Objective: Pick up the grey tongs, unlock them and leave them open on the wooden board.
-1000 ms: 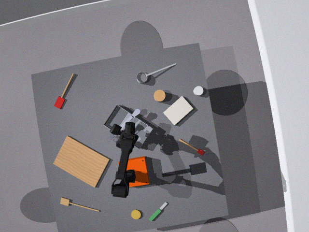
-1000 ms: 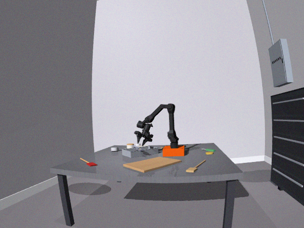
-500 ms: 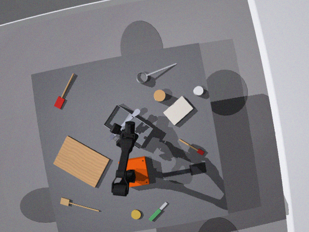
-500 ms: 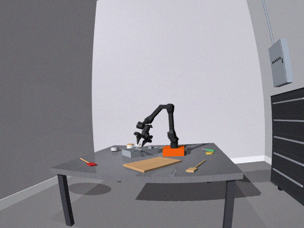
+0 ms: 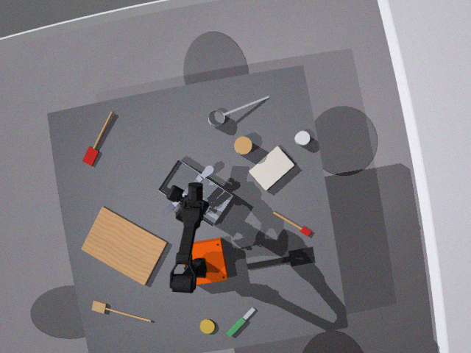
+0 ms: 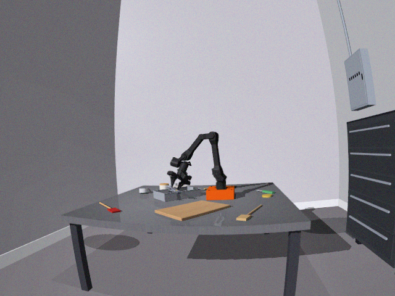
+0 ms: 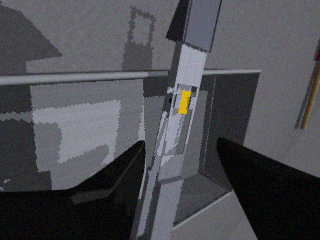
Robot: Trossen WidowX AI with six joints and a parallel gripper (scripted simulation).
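The grey tongs [image 7: 177,145] lie shut across the roasting tin [image 5: 178,175], with a yellow lock piece [image 7: 185,102] on their arm. In the overhead view one end of the tongs [image 5: 207,171] shows beyond my arm. My gripper [image 7: 180,144] is open and hangs just above the tongs, one dark finger on each side of them, not touching. From the side, the gripper [image 6: 178,184] points down over the tin [image 6: 165,194]. The wooden board [image 5: 124,245] lies to the left of my orange base [image 5: 208,261] with nothing on it.
Around the tin lie a white block [image 5: 271,167], a tan cylinder [image 5: 243,145], a white cylinder [image 5: 302,137], a sieve [image 5: 218,115], red spatulas [image 5: 96,140] [image 5: 293,223], a black spatula [image 5: 288,258], a wooden spatula [image 5: 114,309], a yellow disc [image 5: 207,326] and a green marker [image 5: 240,322].
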